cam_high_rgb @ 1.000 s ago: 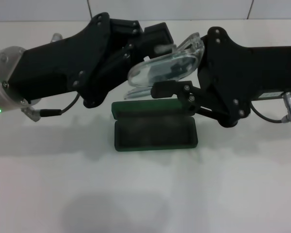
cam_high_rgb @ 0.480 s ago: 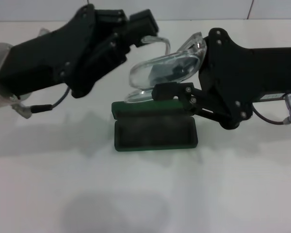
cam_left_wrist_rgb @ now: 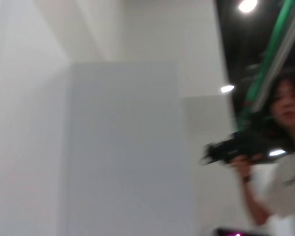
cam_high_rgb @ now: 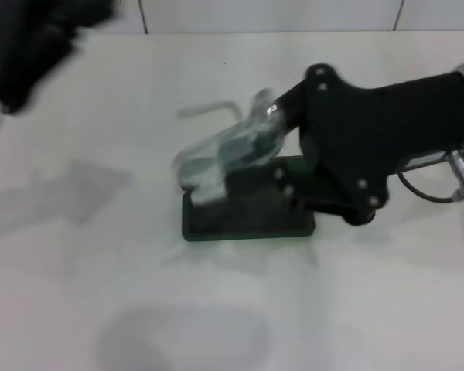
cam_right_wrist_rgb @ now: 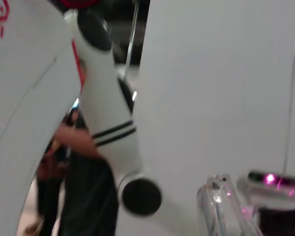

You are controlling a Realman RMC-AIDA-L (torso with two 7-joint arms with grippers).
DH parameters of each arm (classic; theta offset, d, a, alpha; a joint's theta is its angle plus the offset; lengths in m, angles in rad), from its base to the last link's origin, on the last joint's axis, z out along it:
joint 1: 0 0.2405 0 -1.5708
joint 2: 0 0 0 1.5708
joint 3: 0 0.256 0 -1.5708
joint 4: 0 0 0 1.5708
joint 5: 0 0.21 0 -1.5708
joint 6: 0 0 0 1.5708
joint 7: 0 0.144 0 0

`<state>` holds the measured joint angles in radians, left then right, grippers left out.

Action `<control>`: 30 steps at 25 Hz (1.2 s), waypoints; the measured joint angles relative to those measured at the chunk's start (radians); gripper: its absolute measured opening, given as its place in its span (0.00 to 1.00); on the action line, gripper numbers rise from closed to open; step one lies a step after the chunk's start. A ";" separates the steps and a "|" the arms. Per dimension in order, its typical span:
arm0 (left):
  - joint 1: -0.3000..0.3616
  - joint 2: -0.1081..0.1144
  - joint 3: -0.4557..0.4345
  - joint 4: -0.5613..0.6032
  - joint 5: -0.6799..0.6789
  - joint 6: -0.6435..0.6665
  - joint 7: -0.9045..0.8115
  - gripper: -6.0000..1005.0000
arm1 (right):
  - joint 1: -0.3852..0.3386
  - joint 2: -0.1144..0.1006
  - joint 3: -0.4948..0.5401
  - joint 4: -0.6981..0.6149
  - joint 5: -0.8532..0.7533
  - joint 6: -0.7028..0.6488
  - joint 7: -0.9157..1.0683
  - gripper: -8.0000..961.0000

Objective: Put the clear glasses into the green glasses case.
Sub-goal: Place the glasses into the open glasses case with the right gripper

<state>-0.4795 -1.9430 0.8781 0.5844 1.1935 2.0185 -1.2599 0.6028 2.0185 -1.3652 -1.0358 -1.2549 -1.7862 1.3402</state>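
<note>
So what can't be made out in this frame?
- Right claw: head view, its grip on the clear glasses is motion-blurred.
- Green glasses case: lid hidden behind the right arm.
- Left claw: head view, cut off at the corner and blurred.
- Wrist views: neither shows the case.

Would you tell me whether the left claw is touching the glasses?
Apart. The head view shows the left claw at the far left corner, bare table between it and the glasses.

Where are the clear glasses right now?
In the head view, the clear glasses are centre-table, held in the right gripper, tilted high above the open green glasses case.
</note>
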 joint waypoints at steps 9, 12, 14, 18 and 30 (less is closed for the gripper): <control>0.145 0.046 -0.166 0.022 0.011 -0.001 -0.007 0.06 | 0.158 -0.003 0.002 -0.523 -0.534 0.040 0.764 0.16; 0.172 0.042 -0.179 0.027 0.016 -0.001 -0.008 0.06 | 0.287 0.000 -0.002 -0.520 -0.684 -0.027 0.945 0.16; 0.182 0.037 -0.180 0.027 0.018 -0.001 -0.007 0.06 | 0.373 0.001 -0.009 -0.464 -0.750 -0.066 1.014 0.16; 0.200 0.023 -0.180 0.027 0.031 -0.001 0.001 0.06 | 0.546 0.005 -0.040 -0.266 -0.844 -0.084 1.070 0.16; 0.205 0.002 -0.180 0.022 0.059 0.001 0.025 0.06 | 0.748 0.010 -0.253 0.172 -0.920 0.100 1.059 0.16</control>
<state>-0.2745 -1.9408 0.6985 0.6068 1.2527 2.0193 -1.2351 1.3507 2.0286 -1.6181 -0.8633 -2.1750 -1.6862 2.3992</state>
